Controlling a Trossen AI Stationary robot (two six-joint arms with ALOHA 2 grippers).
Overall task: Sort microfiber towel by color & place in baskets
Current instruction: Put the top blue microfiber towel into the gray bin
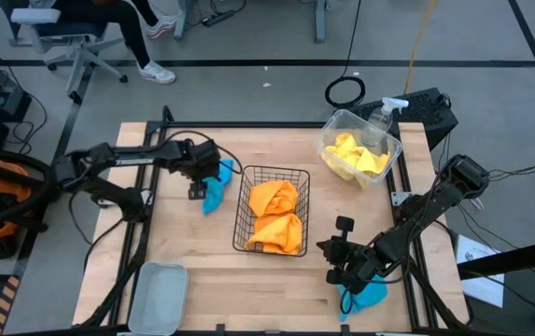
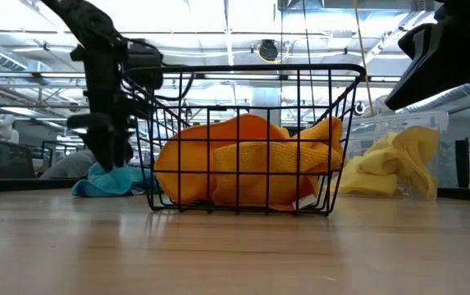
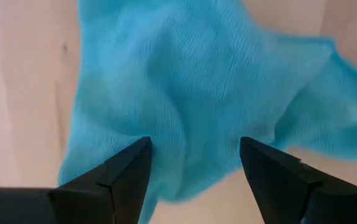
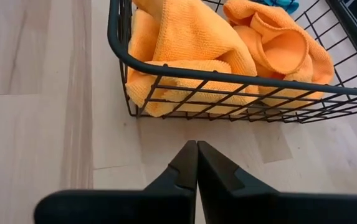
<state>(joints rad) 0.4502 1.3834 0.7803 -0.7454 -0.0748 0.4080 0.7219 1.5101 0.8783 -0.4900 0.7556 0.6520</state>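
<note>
One teal towel (image 1: 216,189) lies crumpled on the table, left of the black wire basket (image 1: 246,213). My left gripper (image 3: 194,146) points down over it, open, with a finger on either side of a raised fold (image 3: 190,112). Both orange towels (image 1: 274,217) lie in the wire basket. The yellow towels (image 1: 356,157) are in the clear tub (image 1: 390,147). The second teal towel (image 1: 367,297) lies near the table's near right corner, partly under my right arm. My right gripper (image 4: 197,144) is shut and holds nothing, just right of the basket's near corner, pointing at it. My left gripper comes at the teal towel from above, its open fingertips (image 3: 142,149) down at the cloth on both sides of the fold. I cannot tell whether the tips touch the cloth. The towel lies slack on the table (image 2: 107,182).
The pale grey-blue tray (image 1: 158,297) sits at the near left corner. A spray bottle (image 1: 390,110) stands behind the tub at the far right. Bare wood lies between tray and basket. A person's legs (image 1: 141,42) show beyond the far edge.
</note>
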